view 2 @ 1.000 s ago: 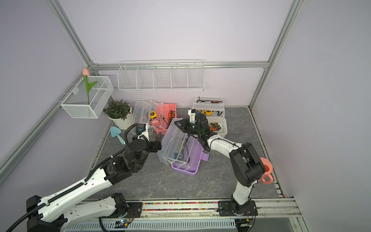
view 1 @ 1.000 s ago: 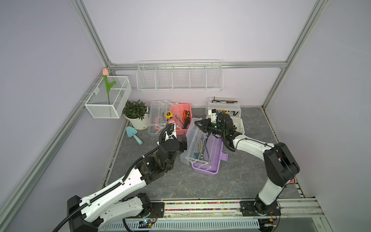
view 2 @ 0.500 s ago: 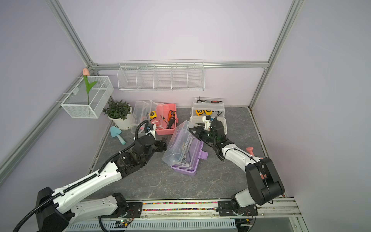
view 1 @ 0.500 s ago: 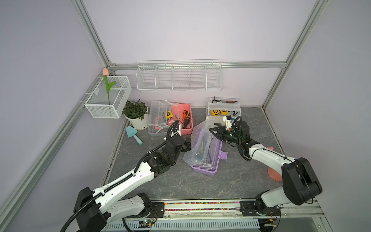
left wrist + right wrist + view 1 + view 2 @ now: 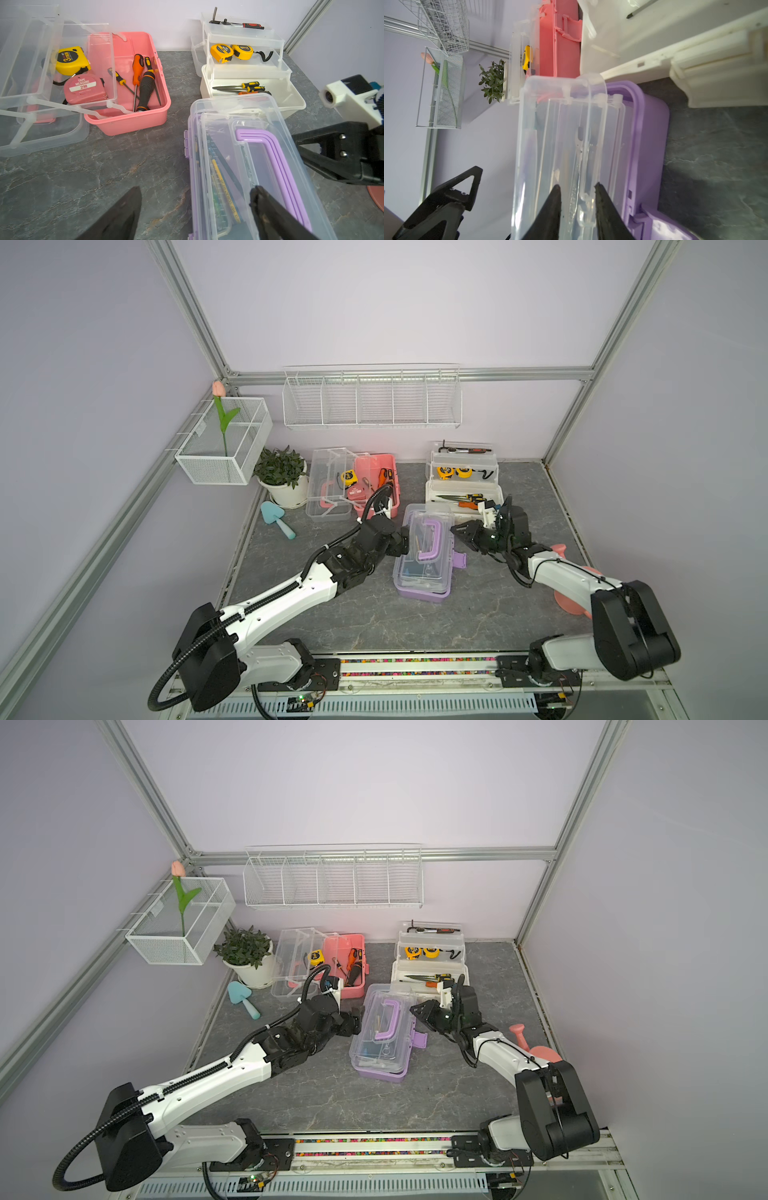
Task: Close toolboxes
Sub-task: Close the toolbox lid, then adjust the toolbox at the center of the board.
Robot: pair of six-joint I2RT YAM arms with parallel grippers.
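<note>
purple toolbox sits mid-way on the grey marbled table, long side running front to back, just in front of the other two boxes. its clear lid is over the base but still partly raised on the right side, with the purple handle lying flat on top. tools show dimly through the plastic. the purple latch on its right side sticks outward from the base.

left gripper is at the box's left side, jaws wide apart, clamped on nothing. in the left wrist view one tip hangs over bare table beside the box, the other over the lid near the handle.

right gripper comes in low from the right, at the lid's right edge toward its far end. in the right wrist view its fingertips stand a little apart with a clear rib of the lid's edge between them. cannot tell whether the pads touch it.

pink toolbox, back left by the wall: open, clear lid and tray folded out to its left. yellow tape measure and pink tape measure are in the tray, screwdrivers in the base.

white toolbox, back right: open, trays stepped up toward the wall. two yellow tapes in the middle tray, a ratchet in the top one.

potted plant and blue trowel are off to the left.
</note>
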